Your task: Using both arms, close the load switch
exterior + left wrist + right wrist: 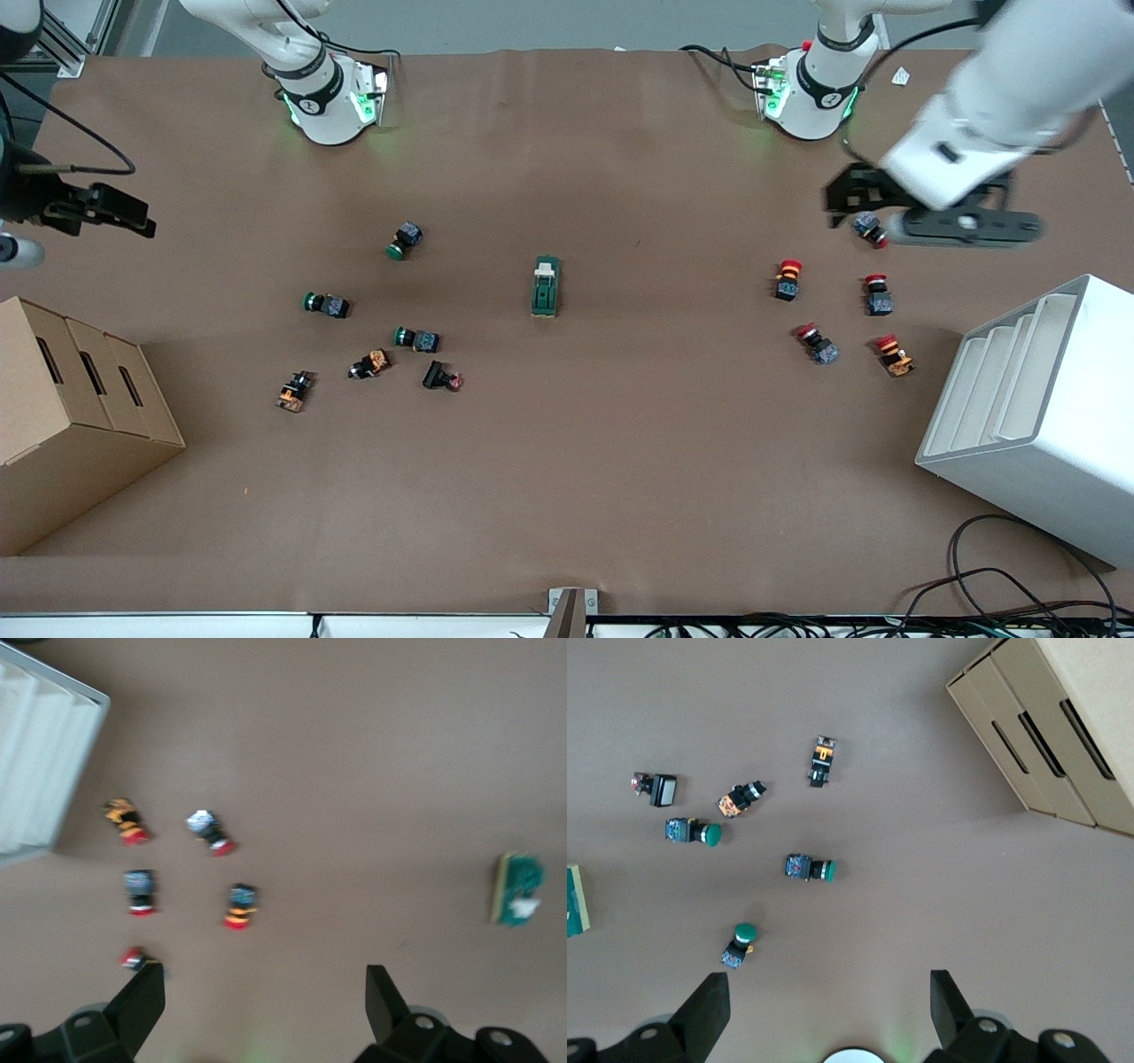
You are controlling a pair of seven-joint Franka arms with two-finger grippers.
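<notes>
Neither arm has reached the small dark green rectangular load switch with its cream lever piece, so the whole job looks to be ahead: approach, brace, and press the lever shut.

The left arm's black two-finger tool hangs high over the red-capped push buttons toward its own end of the brown paper-covered surface, fingers spread wide with nothing between them. The switch lies well apart from it, off toward the middle of the surface.

The right arm's black two-finger tool hangs over the edge of the surface at its own end, beside the tan cardboard boxes, likewise spread and empty. The green-capped push buttons lie between it and the switch, which shows only as a sliver at the edge of the right wrist view.

The switch lies flat on the surface, untouched. Its long axis runs from the robots' bases toward the front camera, the cream lever at the end toward the bases.
</notes>
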